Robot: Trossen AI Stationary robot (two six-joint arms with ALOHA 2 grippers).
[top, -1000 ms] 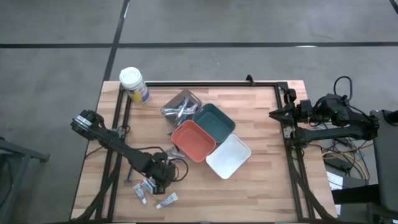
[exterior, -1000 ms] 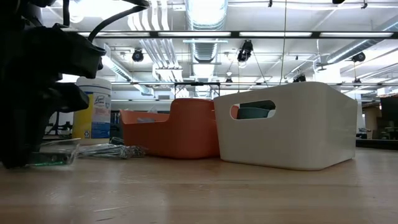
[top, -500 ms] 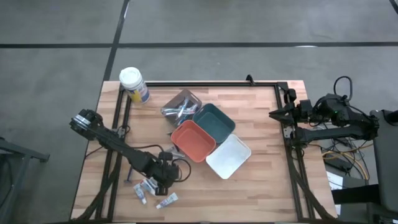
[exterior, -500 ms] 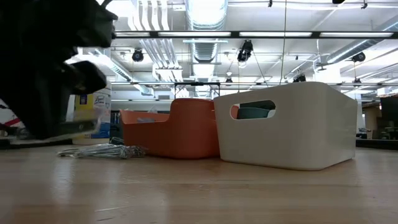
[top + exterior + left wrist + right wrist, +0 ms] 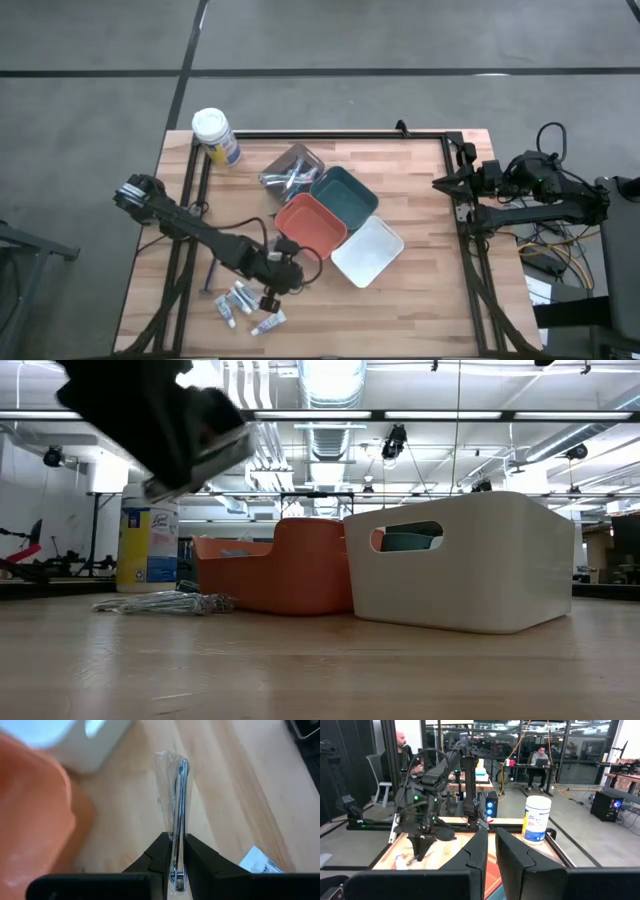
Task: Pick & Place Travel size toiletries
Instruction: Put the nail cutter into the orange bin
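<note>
Status: transfer in progress; most of the work remains.

The left gripper (image 5: 283, 281), in the lower centre-left of the high view, is pinched shut on a slim wrapped toiletry (image 5: 178, 815): a thin metallic piece in clear film, clamped between the fingers and raised off the table (image 5: 420, 300). It hangs just beside the lower corner of the orange tray (image 5: 311, 226). Release has not yet occurred.

Remaining items: four small tubes (image 5: 241, 305) lie on the wood at the lower left of the high view, and a pile of packets (image 5: 291, 170) sits at upper centre, beside the teal tray (image 5: 343, 195). The white tray (image 5: 367, 250) shows nothing inside; the contents of the other trays cannot be determined.

The right gripper (image 5: 487, 851) is parked at the right edge, fingers pressed together.
</note>
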